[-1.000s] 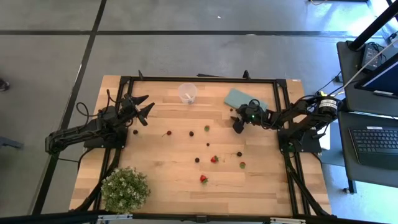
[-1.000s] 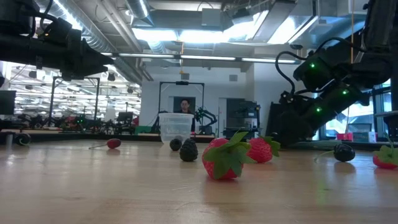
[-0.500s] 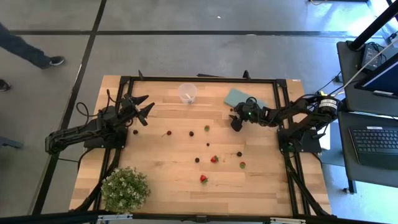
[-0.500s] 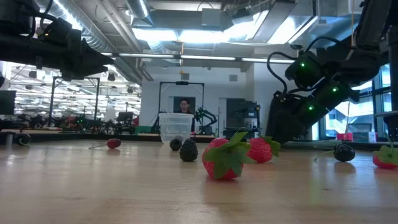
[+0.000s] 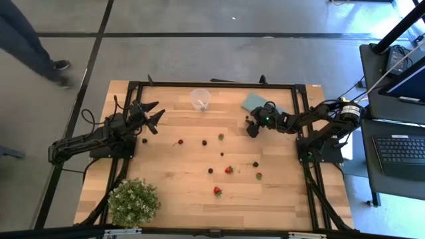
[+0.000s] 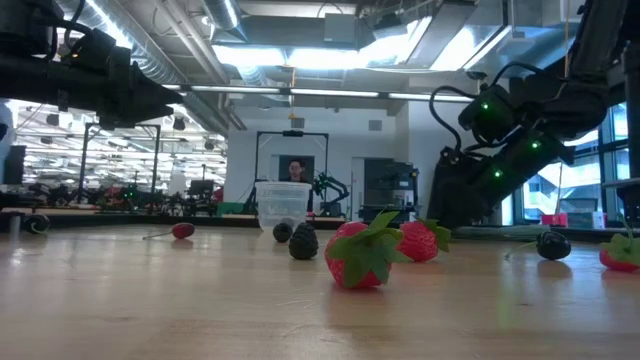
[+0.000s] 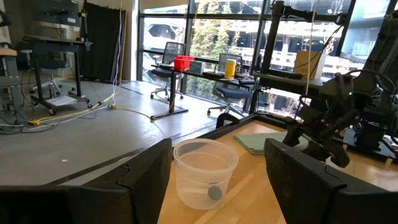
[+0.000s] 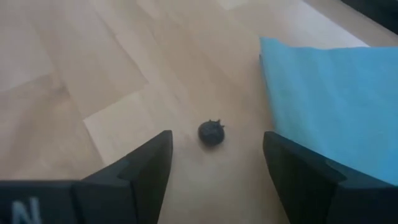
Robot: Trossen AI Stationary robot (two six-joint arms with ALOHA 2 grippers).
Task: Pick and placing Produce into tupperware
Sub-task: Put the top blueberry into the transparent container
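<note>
Right pincer poised over a dark berry beside the teal sheet

The right pincer [image 5: 251,129] hung low with fingers spread, empty, a small dark berry [image 8: 211,132] lying on the counter [image 5: 186,192] between them, the teal sheet [image 8: 329,99] just beside it. The tupperware [image 5: 200,99] stood near the counter's far edge, well apart from that pincer, one dark piece inside. The left pincer [image 5: 154,114] waited spread and empty at the left side. Strawberries [image 5: 217,191] and other berries dotted the open middle; a potted plant [image 5: 133,202] filled the near left corner.
</note>
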